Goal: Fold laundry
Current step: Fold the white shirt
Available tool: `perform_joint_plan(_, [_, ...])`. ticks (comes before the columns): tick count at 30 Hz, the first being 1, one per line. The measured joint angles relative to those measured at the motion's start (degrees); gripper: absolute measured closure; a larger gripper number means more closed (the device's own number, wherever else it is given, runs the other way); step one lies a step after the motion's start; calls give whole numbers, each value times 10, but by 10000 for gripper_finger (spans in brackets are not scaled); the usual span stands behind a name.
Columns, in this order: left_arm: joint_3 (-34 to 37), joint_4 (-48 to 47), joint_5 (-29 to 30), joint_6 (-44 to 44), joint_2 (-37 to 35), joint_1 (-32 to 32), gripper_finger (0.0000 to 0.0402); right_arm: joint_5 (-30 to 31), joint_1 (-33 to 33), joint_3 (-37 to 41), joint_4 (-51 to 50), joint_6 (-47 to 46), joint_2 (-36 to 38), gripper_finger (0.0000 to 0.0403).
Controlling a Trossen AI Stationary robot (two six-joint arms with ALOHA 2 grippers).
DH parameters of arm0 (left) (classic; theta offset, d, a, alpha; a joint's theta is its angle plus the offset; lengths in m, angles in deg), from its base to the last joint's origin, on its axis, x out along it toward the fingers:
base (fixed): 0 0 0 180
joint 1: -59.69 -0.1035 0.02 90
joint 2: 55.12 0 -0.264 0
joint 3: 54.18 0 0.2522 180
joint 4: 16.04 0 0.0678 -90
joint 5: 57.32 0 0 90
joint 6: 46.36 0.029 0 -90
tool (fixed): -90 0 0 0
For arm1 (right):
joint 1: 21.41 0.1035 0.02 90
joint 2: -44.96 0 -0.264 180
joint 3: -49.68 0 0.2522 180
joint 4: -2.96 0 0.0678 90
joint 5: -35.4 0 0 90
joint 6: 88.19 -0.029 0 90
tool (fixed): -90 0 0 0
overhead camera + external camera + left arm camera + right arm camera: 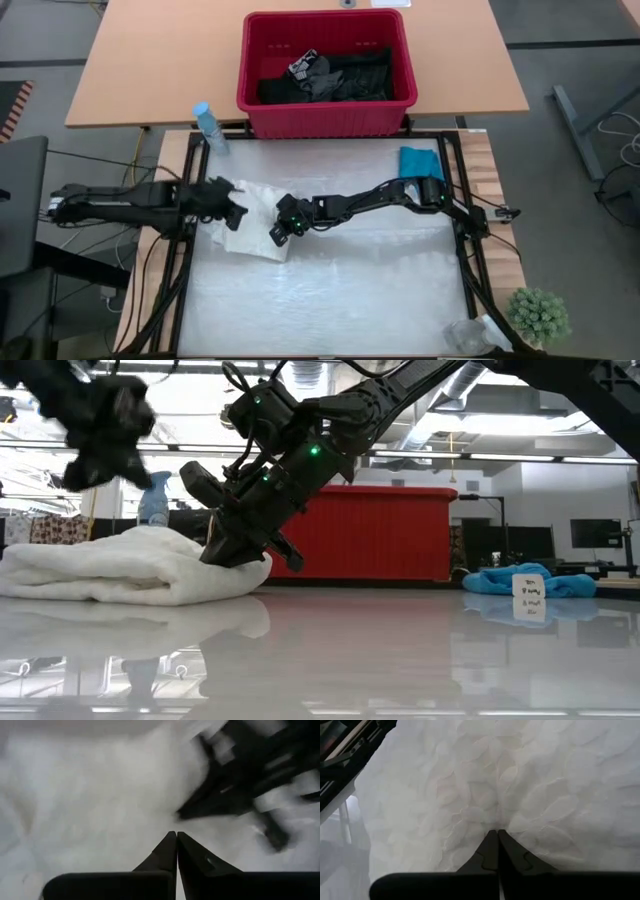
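1. Glossy white tabletop [420, 660] filled the foreground of the low view, and on its left part lay the white lacy-textured garment [130, 570], folded into a low soft bundle.
2. Much was hard to read: the left wrist view was blurred, the right arm covered one end of the bundle from above, and the black clothes [335, 78] in the red slotted plastic basket [325, 110] were only a dark heap.
3. From above, the white garment [255, 230] ran its long axis slantwise, from near the left arm toward the table's middle.
4. The right gripper [232, 550] had its fingers pressed together, tip down on the bundle's end; whether cloth was pinched I could not tell.
5. The left gripper [232, 205], fingers together and holding nothing, hung above the garment's other end.
6. A small teal garment [420, 162] lay well apart, at the table's right edge.
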Motion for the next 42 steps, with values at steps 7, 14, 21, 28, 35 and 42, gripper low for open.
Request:
perform_joint_plan(7, [69, 10, 95, -40, 35, 43, 401, -7, -3, 0, 0, -2, 0, 378])
perform_joint_plan(14, [110, 16, 127, -58, 125, 32, 401, -38, -4, 2, -34, 11, 31, 373])
perform_joint_plan(21, [120, 56, 131, -47, 178, 31, 401, 20, -3, 2, -226, -33, 133, 314])
perform_joint_plan(28, [123, 71, 139, -47, 186, 30, 401, 48, -8, 2, -225, -99, 131, 173])
perform_joint_plan(35, [126, 71, 120, -52, 186, 30, 401, 50, -8, 1, -170, -194, 95, 77])
perform_joint_plan(42, [126, 74, 119, -49, 186, 30, 401, 36, -8, 1, -147, -265, 67, 57])
